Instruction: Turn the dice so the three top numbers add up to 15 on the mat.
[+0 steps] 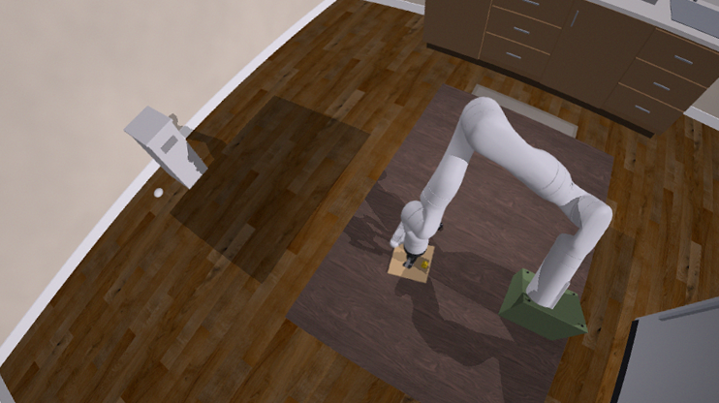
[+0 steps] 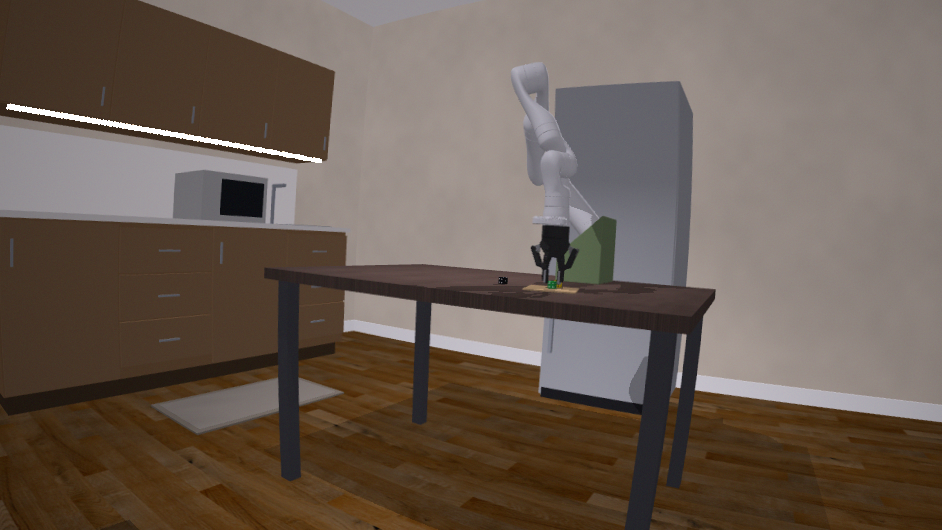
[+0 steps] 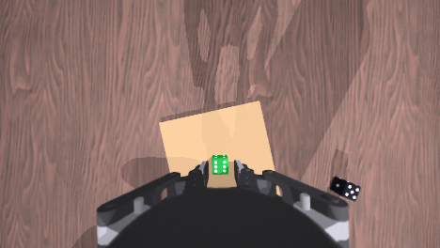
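A green die (image 3: 220,164) (image 2: 551,284) lies flat on the tan mat (image 3: 212,127) (image 1: 396,263) (image 2: 534,288), with several white pips on top. My gripper (image 3: 221,167) (image 1: 410,263) (image 2: 552,275) points straight down over it. The fingers stand open on either side of the die, with a small gap on each side. A yellow die (image 1: 424,263) lies on the mat beside the gripper and is hidden in the wrist view. A black die (image 3: 345,188) (image 2: 502,280) lies on the bare table, off the mat.
The dark wooden table (image 3: 70,94) (image 2: 428,276) (image 1: 370,327) carries the mat near its middle. The arm's green base block (image 1: 544,307) (image 2: 596,253) stands on the table behind the mat. A fridge and kitchen counters stand around the room.
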Motion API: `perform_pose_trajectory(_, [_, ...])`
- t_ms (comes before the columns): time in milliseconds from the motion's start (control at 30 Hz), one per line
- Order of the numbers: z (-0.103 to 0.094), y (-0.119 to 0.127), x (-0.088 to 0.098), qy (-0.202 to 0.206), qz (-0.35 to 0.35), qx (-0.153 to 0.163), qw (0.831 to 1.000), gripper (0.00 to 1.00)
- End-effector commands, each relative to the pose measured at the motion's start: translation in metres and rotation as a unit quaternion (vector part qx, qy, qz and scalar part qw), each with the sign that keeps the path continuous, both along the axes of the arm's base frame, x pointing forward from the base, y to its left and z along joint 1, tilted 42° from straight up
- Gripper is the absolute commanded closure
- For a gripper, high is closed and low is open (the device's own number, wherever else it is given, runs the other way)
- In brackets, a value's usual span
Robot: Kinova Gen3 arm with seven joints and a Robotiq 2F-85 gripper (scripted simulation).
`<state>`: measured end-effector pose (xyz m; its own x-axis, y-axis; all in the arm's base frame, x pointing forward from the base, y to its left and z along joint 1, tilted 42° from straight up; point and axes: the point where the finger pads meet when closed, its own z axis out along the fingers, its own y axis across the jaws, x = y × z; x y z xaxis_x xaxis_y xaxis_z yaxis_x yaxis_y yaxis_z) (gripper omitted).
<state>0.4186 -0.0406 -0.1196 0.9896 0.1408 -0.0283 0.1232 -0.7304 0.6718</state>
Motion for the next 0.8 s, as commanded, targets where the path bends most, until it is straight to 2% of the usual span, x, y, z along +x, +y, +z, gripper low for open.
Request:
perform_pose_trajectory(0, [0.011, 0.012, 0.003, -0.004, 0.003, 0.004, 1.000, 0.65])
perform_pose_trajectory(267, [0.042, 0.040, -0.001, -0.004, 0.003, 0.004, 1.000, 0.65])
perform_pose_trajectory(533, [0.057, 0.053, -0.002, -0.004, 0.003, 0.004, 1.000, 0.65])
perform_pose_trajectory(700, [0.059, 0.055, -0.003, -0.004, 0.003, 0.004, 1.000, 0.65])
perform_pose_trajectory(733, [0.059, 0.055, -0.003, -0.004, 0.003, 0.004, 1.000, 0.00])
perform_pose_trajectory(767, [0.059, 0.055, -0.003, -0.004, 0.003, 0.004, 1.000, 0.00])
